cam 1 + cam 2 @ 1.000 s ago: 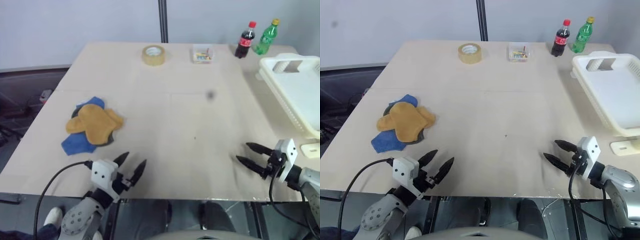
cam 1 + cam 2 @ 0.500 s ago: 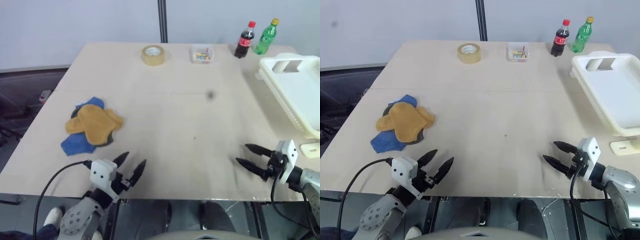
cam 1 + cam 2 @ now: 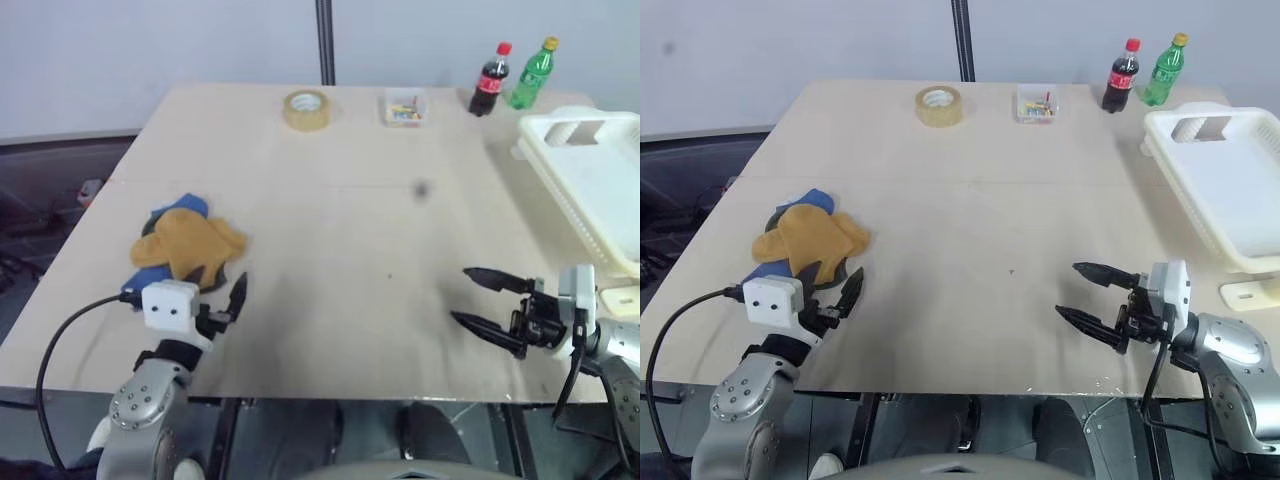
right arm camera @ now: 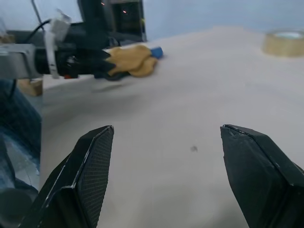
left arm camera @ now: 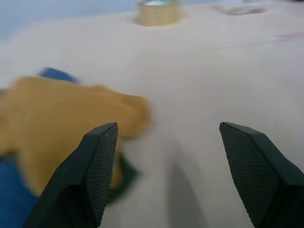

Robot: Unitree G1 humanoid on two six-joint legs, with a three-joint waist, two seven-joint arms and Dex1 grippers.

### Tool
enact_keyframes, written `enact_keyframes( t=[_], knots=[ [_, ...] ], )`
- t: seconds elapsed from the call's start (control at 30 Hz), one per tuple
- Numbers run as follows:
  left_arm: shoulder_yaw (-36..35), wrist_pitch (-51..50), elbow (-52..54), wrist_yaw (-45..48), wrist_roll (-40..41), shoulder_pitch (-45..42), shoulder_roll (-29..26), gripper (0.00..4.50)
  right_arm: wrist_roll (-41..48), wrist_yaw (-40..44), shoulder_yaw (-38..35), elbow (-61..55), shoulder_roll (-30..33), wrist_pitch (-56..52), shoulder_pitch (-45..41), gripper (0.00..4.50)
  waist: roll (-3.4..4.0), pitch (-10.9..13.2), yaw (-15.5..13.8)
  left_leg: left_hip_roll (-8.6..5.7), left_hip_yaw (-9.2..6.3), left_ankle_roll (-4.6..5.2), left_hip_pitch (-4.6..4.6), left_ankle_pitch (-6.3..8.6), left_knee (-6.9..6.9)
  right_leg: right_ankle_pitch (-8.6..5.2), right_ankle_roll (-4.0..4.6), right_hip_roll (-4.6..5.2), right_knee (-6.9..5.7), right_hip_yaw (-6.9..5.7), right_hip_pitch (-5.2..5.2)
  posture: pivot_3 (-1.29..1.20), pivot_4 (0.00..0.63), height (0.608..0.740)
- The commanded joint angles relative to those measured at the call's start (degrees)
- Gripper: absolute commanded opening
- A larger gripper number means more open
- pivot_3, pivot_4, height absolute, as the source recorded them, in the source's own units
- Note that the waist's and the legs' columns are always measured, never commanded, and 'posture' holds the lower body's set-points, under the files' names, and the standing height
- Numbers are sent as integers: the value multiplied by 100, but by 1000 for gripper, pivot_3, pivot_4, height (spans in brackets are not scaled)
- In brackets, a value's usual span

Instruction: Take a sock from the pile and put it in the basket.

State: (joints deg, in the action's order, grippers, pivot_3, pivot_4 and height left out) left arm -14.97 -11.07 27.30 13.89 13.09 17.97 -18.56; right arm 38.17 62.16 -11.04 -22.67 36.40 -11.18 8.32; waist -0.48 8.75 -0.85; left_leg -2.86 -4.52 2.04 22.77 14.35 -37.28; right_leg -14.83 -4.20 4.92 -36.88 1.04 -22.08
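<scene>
Socks in the pile [image 3: 183, 252] lie on the table [image 3: 340, 220] by its left edge, a mustard-yellow sock [image 3: 808, 240] on top of a blue sock [image 3: 176, 210] and a dark grey one that barely shows. The left end effector [image 3: 844, 298] hovers just beside the pile's near edge, its black fingers [image 5: 97, 166] spread apart with nothing between them and aimed at the yellow sock, so the step in hand looks like the approach for the first pick. The next move probably calls for sliding forward a little and lowering onto the top sock, then closing on a fold of cloth without dragging the others along. The yellow sock's long axis runs roughly from back to front, its wider end toward the near edge. Well away from the pile, the right end effector [image 3: 1092, 296] floats above the near right part of the table, fingers wide apart and empty, pointing back toward the pile. The basket [image 3: 590, 190] sits far from the pile, at the opposite edge.
</scene>
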Motion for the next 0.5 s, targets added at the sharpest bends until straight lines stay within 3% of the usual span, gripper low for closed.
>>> enact_keyframes(
  t=[0.03, 0.5],
  knots=[
    [-280, -54, -96, -327, -453, -174, -182, 3687, 63, 19, -15, -230, 38, 15, -15, 3699, 0, 0, -9, 0, -2, 0, 0, 0, 1, 0, 0, 0, 0, -1, 0, 0, 150, 738],
    [-214, -297, -307, -431, -1154, -234, -334, 3687, -139, 32, 45, -77, -37, 200, 65, 3699, 0, 0, -3, 1, -6, -1, 0, 0, 1, 0, 1, 5, 0, -4, 0, 0, 150, 738]
  ],
)
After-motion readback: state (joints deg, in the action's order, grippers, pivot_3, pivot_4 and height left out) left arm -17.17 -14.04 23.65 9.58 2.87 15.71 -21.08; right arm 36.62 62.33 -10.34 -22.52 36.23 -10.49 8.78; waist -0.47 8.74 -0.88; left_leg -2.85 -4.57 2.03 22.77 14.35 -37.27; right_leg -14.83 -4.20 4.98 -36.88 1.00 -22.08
